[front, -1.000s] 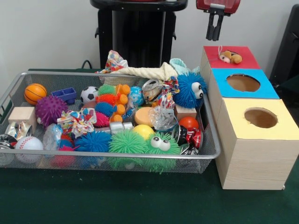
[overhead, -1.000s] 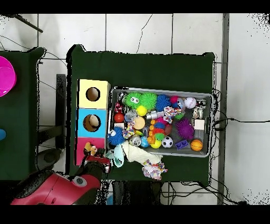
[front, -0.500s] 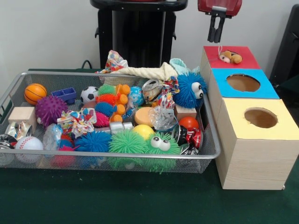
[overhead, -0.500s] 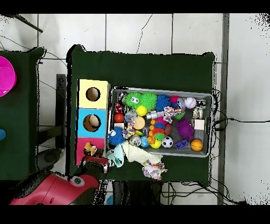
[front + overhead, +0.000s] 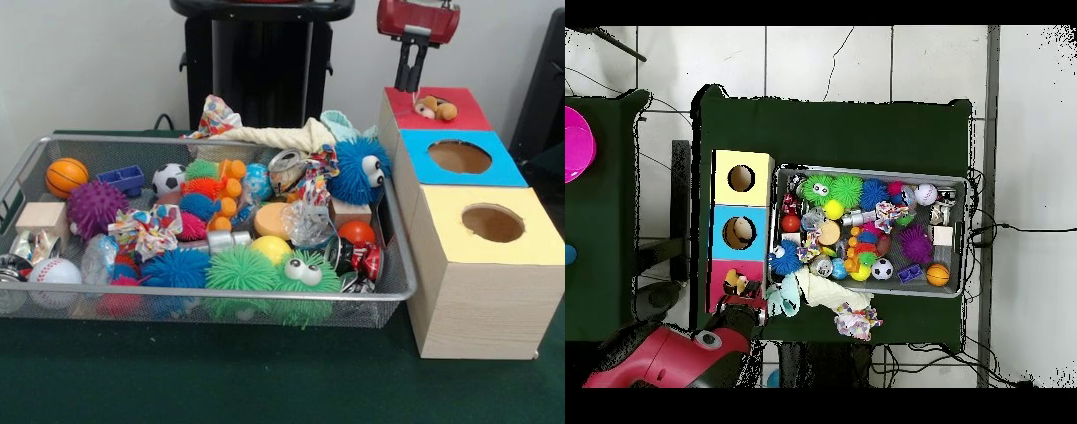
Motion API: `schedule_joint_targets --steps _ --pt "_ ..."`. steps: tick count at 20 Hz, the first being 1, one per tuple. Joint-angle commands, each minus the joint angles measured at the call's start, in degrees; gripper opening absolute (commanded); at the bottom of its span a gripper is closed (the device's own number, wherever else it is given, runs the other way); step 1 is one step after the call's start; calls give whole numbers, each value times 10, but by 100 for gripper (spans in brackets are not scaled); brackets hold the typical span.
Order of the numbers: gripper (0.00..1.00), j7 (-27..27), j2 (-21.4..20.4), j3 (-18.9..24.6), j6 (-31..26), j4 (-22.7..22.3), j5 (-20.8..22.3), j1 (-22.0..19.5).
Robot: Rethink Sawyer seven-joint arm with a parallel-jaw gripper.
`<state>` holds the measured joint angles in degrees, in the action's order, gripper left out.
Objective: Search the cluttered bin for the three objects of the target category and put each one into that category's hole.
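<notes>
Overhead, the green tabletop lies bare along the side of the wire bin away from the robot, and the front view shows open cloth before it too. Beside the bin stand 3 joined boxes, touching in a row: a yellow-topped box, a blue-topped box and a red-topped box, the first 2 each showing a round hole. A small tan plush toy sits at the red top's hole, partly sunk. The hand hangs just above it, its 2 dark fingers close together and holding nothing. The bin is crowded to its rim with balls and fuzzy toys.
</notes>
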<state>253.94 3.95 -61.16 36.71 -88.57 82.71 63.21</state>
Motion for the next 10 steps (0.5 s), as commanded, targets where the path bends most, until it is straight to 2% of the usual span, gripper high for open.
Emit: schedule_joint_targets --steps 1,10 --pt "0 167 27 58 23 78 -50 -12" --pt "0 176 24 48 53 71 -77 -20"
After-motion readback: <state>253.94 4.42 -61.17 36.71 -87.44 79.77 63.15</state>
